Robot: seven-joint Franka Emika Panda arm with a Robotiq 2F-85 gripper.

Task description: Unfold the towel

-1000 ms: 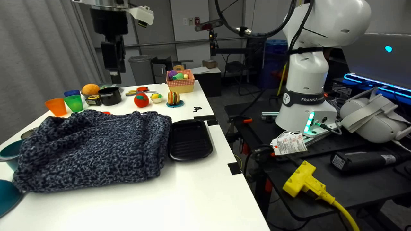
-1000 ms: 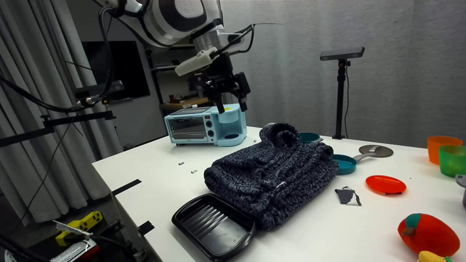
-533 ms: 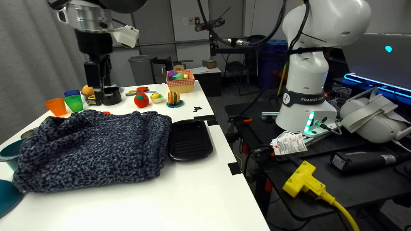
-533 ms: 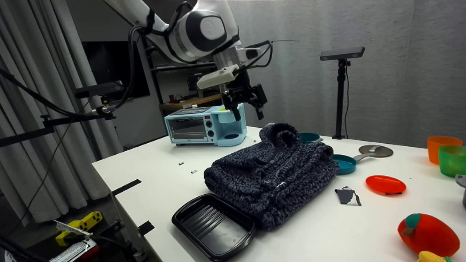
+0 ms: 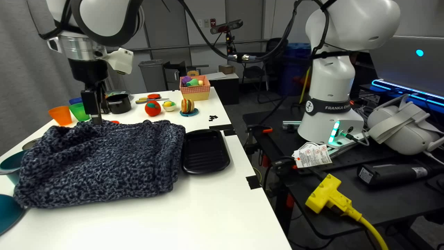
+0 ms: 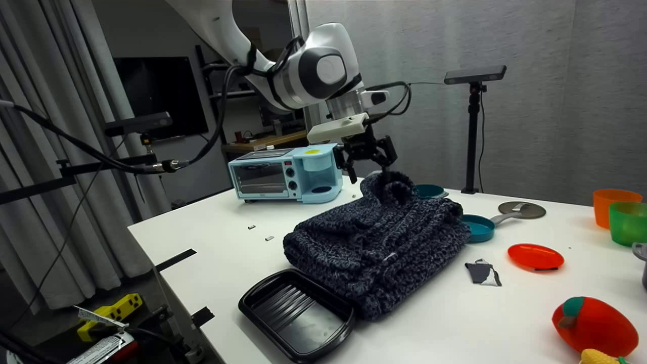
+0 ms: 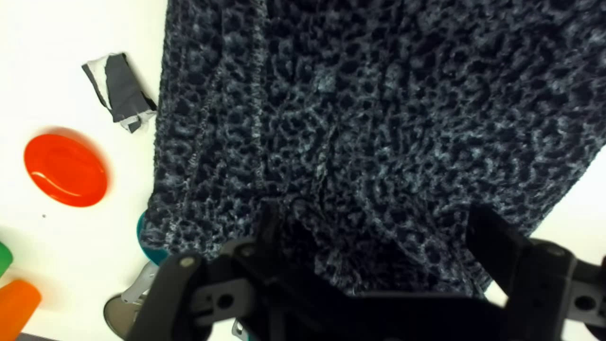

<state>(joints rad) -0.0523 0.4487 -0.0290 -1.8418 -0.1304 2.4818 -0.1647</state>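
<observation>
Closest to me, at the edge of an exterior view, sits a teal vessel (image 5: pixel 9 213), cut off so that I can't see what it holds. Just beside it lies the towel (image 5: pixel 104 163), a big navy-and-grey speckled cloth, layered and bunched on the white table (image 5: pixel 194 215), one part curled up into a roll. Along one side of it is the black tray (image 5: pixel 205 152), ribbed floor in plain sight. On another side a teal pan (image 6: pixel 477 230) is partly hidden by the cloth, its grey handle pointing away.

The gripper (image 6: pixel 369 177) is at that roll, pointing down, jaws spread wide; from the wrist, raised folds lie between its fingers (image 7: pixel 494 246). Whether a fingertip touches them I can't tell.

Past the towel stand an orange cup (image 5: pixel 60 116), a green cup (image 5: pixel 78 112) and a blue cup (image 5: pixel 75 100), all upright. I can't see into them from here, nor down into the black pot (image 5: pixel 119 105) nearby. A red toy tomato (image 5: pixel 153 108) sits near a small pale bowl (image 5: pixel 170 109) with something yellow and green (image 5: pixel 169 103) in it. Next along, a toy burger (image 5: pixel 187 105) rests on a blue plate (image 5: pixel 196 111).

At the table's far end a checked basket (image 5: pixel 196 94) holds a purple piece (image 5: pixel 186 80), a green piece (image 5: pixel 193 82) and a pale yellow piece (image 5: pixel 201 82). Beyond the table stands a grey bin (image 5: pixel 152 75), its inside hidden.
</observation>
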